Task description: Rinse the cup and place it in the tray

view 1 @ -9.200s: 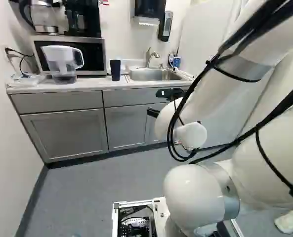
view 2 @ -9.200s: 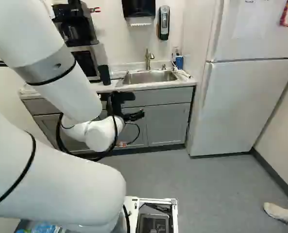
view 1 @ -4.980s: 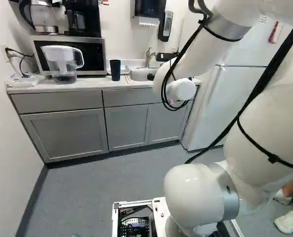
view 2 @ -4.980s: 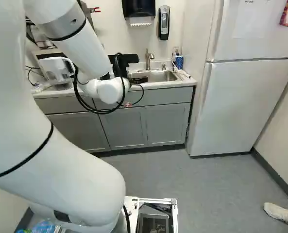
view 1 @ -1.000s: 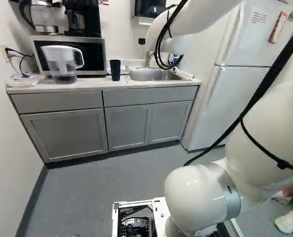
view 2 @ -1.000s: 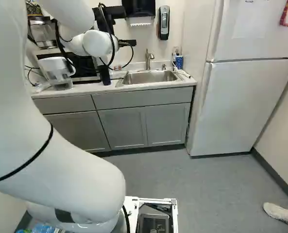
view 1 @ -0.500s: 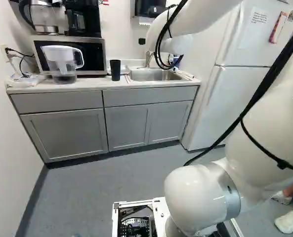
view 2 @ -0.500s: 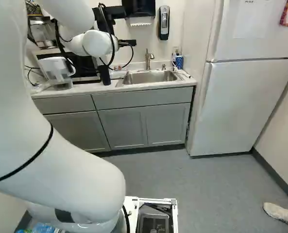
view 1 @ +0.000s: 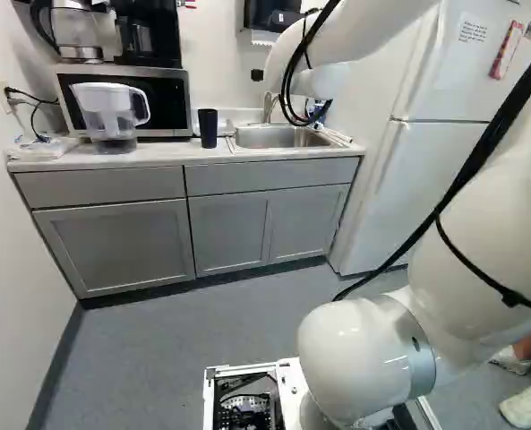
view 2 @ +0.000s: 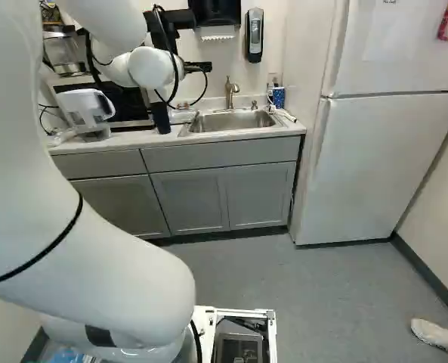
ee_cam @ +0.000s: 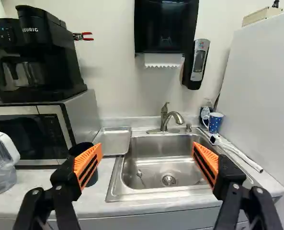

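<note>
My gripper [view 2: 199,66] is raised above counter height, mostly hidden behind the wrist in the right base view. From the wrist view, the gripper [ee_cam: 146,165] stands wide open with nothing between its orange pads, facing the sink [ee_cam: 130,184]. A dark cup [view 1: 208,128] stands upright on the counter, between the microwave and the sink. One finger partly covers this cup [ee_cam: 91,178] in the wrist view; no grip on it shows. The shallow metal tray [ee_cam: 114,142] lies behind the cup, beside the sink's rim. The faucet [ee_cam: 169,117] rises behind the basin.
A water pitcher [view 1: 113,112] and the microwave [view 1: 167,98] are left of the cup, with a coffee maker [ee_cam: 39,57] on top. A blue mug [ee_cam: 213,122] and a white cord lie past the sink. The refrigerator [view 2: 390,166] stands right of the counter; a paper towel dispenser [ee_cam: 165,26] hangs above.
The arm has risen from before the cabinets to above counter height, holding still over the last second. The base has just moved slightly forward. The cup has not shifted on the counter.
</note>
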You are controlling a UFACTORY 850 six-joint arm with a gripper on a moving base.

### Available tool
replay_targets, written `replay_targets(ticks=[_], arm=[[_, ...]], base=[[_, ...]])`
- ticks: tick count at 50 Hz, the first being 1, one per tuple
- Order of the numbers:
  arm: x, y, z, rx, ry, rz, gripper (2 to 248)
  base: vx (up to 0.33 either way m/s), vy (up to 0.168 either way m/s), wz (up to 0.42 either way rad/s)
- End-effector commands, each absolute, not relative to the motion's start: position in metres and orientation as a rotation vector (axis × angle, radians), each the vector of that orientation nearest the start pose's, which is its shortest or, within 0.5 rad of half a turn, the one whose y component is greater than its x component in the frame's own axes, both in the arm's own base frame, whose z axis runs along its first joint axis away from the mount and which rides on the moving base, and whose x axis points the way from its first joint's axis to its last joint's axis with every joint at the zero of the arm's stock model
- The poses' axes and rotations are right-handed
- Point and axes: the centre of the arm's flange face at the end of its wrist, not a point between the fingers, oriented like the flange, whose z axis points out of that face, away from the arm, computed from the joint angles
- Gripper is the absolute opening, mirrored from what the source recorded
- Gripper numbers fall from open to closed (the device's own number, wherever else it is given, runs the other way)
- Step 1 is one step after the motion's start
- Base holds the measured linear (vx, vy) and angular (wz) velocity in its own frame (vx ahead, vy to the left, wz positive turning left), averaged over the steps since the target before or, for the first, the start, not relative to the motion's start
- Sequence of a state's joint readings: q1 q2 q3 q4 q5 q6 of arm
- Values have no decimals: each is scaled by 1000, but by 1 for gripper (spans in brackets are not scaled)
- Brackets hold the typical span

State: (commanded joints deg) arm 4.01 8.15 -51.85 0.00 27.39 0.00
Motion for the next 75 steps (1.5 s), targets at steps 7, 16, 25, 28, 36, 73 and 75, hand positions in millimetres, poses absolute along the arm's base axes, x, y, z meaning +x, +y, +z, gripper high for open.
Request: replay_targets(ticks=[7,16,25,28,36,73,75], arm=[[477,34,663,-2236,-78,-2136,247],[477,34,663,-2236,-78,-2136,247],[477,34,663,-2236,-78,-2136,247],[477,34,663,-2236,-78,-2136,247],[477,34,663,-2236,-78,-2136,247],[477,34,663,-2236,-78,-2136,247],[477,34,663,-2236,-78,-2136,247]], base=[[37,1,10],[42,-6,9],[45,-20,7],[48,-43,6],[53,-43,6],[66,-68,12],[67,-54,102]])
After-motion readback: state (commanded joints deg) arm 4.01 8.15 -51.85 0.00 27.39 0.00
